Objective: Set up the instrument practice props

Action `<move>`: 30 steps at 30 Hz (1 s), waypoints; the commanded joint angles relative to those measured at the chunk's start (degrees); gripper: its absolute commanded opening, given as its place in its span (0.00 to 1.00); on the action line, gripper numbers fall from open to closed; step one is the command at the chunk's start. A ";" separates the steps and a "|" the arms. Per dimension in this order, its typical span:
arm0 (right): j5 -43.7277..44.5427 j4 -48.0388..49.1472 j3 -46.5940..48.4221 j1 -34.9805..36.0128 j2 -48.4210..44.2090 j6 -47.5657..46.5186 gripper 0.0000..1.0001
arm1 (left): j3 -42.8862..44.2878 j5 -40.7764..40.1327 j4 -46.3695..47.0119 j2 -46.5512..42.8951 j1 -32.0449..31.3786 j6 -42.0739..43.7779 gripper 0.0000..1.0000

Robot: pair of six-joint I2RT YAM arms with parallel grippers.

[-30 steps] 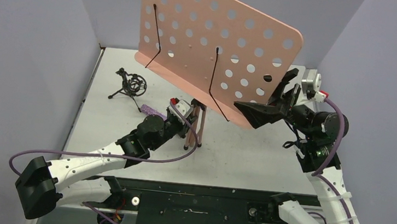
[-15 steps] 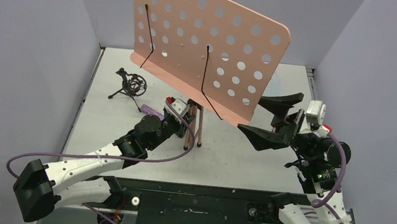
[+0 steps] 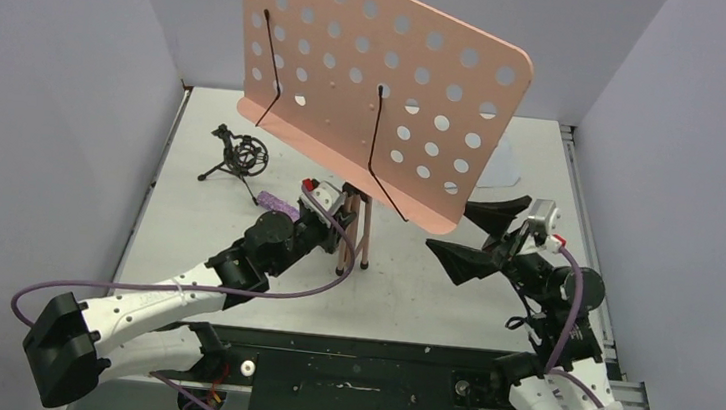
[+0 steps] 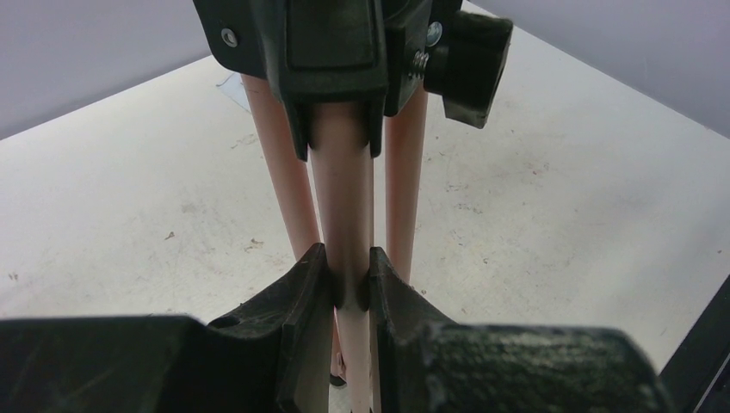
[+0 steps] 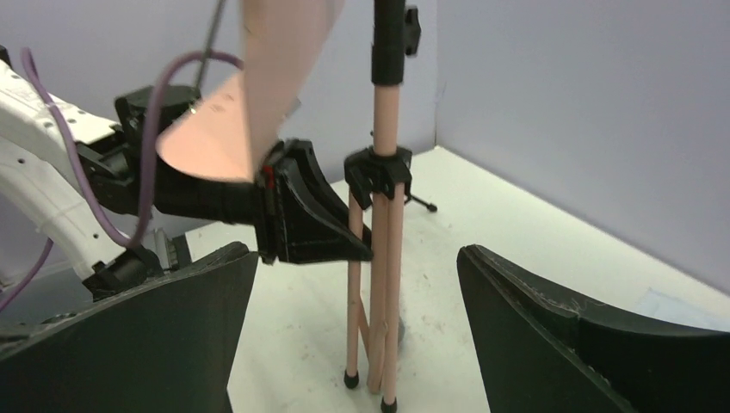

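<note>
Right pincer (image 3: 448, 225) backed off stand (image 3: 381, 76); microphone (image 3: 274, 200) mostly hidden.

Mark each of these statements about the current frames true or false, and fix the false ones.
1. The left gripper is clamped on a pink tube of the music stand. True.
2. The right gripper grips the stand's perforated board. False: it is open, empty and clear of the board.
3. The small black tripod holder stands on the table. True.
4. The purple microphone sits in that holder. False: it lies on the table, apart from the holder.
</note>
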 commanded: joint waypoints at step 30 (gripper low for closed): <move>-15.77 76.72 8.37 3.79 54.46 33.95 0.93 | -4.70 14.45 7.72 -5.05 -0.05 -0.24 0.00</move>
